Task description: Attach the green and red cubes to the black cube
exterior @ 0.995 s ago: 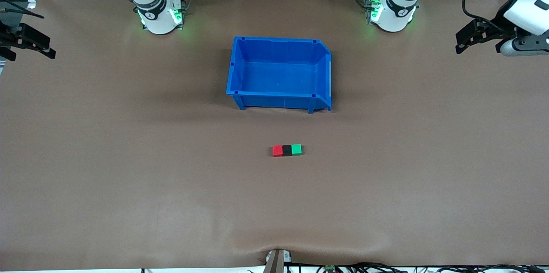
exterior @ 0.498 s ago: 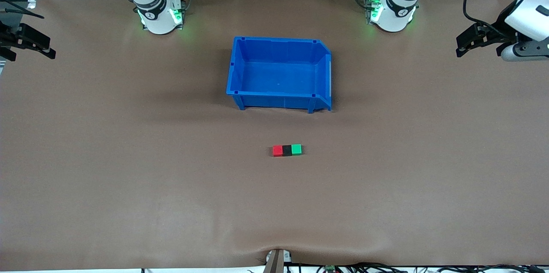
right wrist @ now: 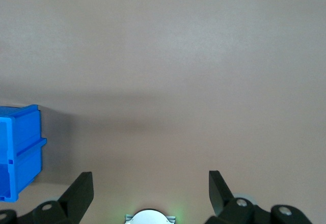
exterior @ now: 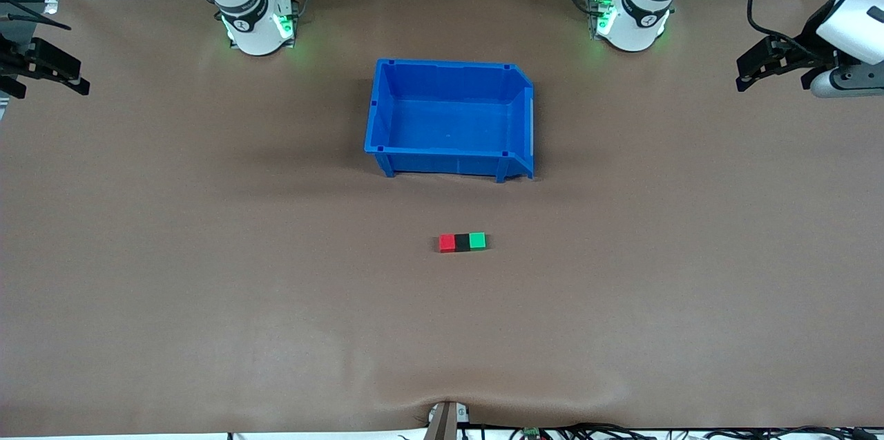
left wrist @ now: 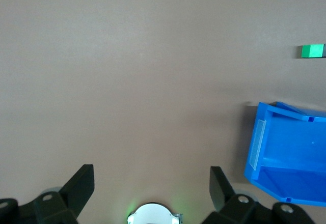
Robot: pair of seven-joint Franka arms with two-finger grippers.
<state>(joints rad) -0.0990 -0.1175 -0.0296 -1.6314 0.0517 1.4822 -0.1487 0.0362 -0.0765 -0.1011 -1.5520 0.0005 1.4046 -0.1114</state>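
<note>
Front view is showing us the small red cube (exterior: pixel 447 242), matte black cube (exterior: pixel 461 242) and green cube (exterior: pixel 477 241) joined on the brown bench (exterior: pixel 207 253); the task looks done. Our left hand (exterior: pixel 756 70) has retreated slightly, released; right hand (exterior: pixel 48 70) is waiting, released.

The red cube (exterior: pixel 447 243) is bright red, the black cube (exterior: pixel 462 242) matte black and the green cube (exterior: pixel 477 241) bright green, each plain and of one colour with no pattern. The bin (exterior: pixel 382 108) is a saturated blue all over, with a pale translucent strip on one end wall, and the tabletop (exterior: pixel 207 274) is a flat, even brown without markings. The left gripper (exterior: pixel 758 67) and the right gripper (exterior: pixel 52 70) are both black, the arms are white, and their bases glow green.
</note>
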